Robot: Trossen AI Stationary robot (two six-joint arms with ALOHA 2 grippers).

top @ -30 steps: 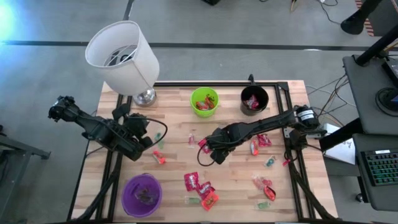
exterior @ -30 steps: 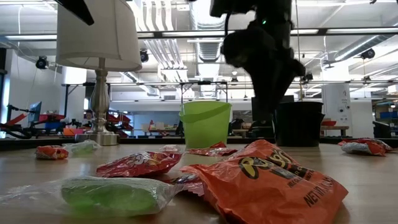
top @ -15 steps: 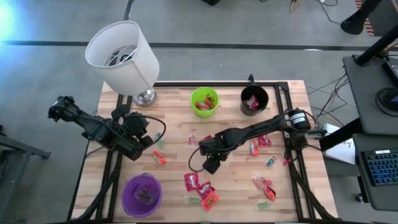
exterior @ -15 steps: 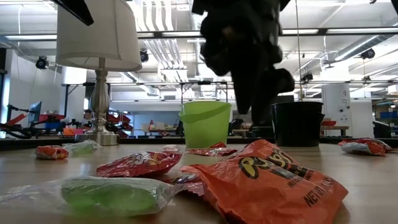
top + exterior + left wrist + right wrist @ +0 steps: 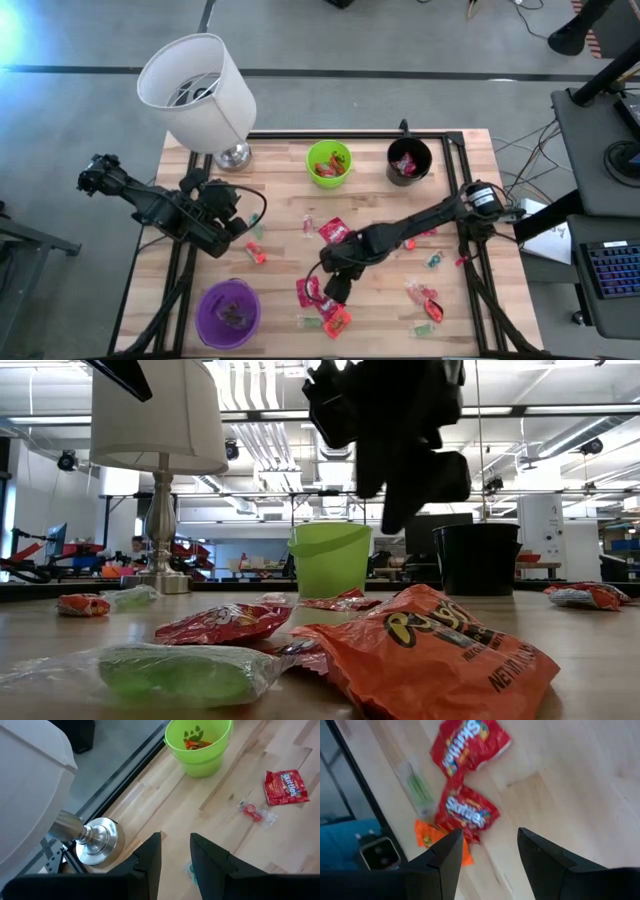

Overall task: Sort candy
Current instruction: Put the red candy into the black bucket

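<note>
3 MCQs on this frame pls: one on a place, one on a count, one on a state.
1. Where is the right gripper?
A. Over the black cup
B. Above the red packets near the table's front edge
C. Beside the lamp

2. How many cups stand on the table?
A. Two
B. Three
C. Five

3. How do the right gripper's fingers stand?
A. Open, holding nothing
B. Shut on a packet
C. Shut on a cup

Key: 1 B, the high view shows it by the red packets, which its wrist view also looks down on. 2 B, green cup, black cup, purple cup. 3 A, the wrist view shows bare table between the fingers.
</note>
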